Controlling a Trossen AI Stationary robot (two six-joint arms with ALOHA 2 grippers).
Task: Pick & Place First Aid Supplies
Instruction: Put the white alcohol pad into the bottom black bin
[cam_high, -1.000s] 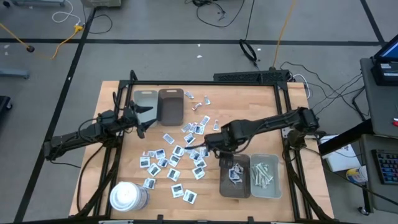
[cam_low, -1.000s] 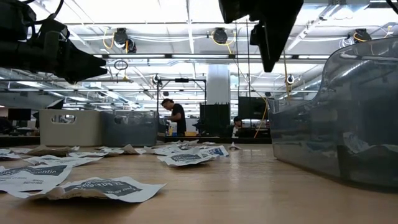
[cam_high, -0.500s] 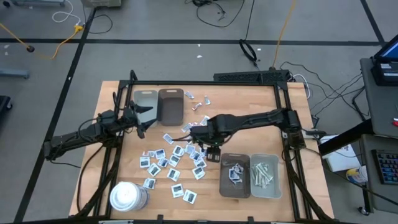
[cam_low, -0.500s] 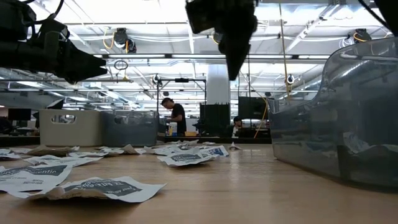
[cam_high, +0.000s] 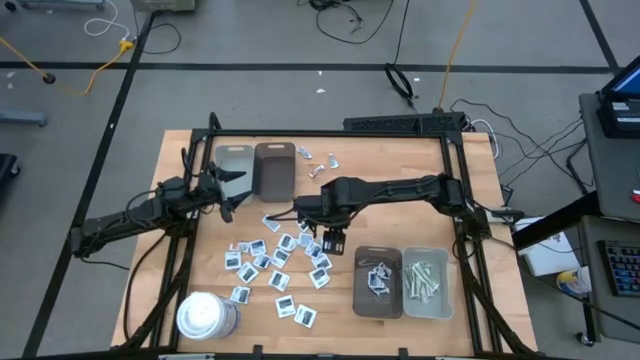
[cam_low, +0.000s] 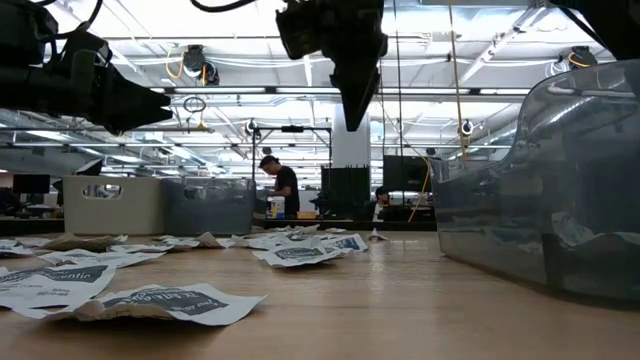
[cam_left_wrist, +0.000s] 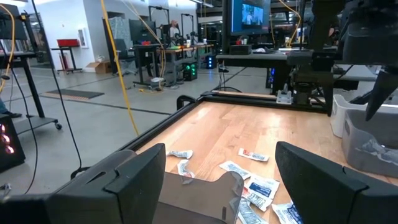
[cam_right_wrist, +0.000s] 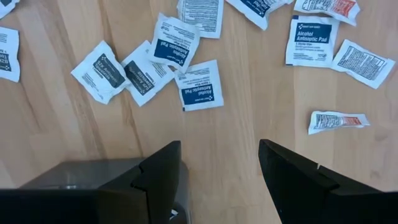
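The first aid supplies (cam_high: 275, 255) are many small white packets with dark-blue print, lying flat and scattered over the middle of the wooden table. My right gripper (cam_high: 330, 238) hangs above their right part, pointing down and open, with nothing between its fingers (cam_right_wrist: 221, 180). The packets (cam_right_wrist: 200, 86) lie well below it. In the low view my right gripper (cam_low: 354, 115) is high above the table top. My left gripper (cam_high: 225, 192) waits level at the table's left, open and empty (cam_left_wrist: 221, 186).
A brown tray (cam_high: 378, 285) holding some packets and a grey tray (cam_high: 426, 282) holding pale strips stand at the near right. A grey tray (cam_high: 235, 160) and a brown tray (cam_high: 274, 170) stand at the far left. A white cylinder (cam_high: 205, 315) stands at the near left corner.
My right gripper has travelled toward the table's left and a little toward the far edge, from over the near-right brown tray to over the scattered packets. It still points down, and its fingers stay equally far apart. The packets have not moved.
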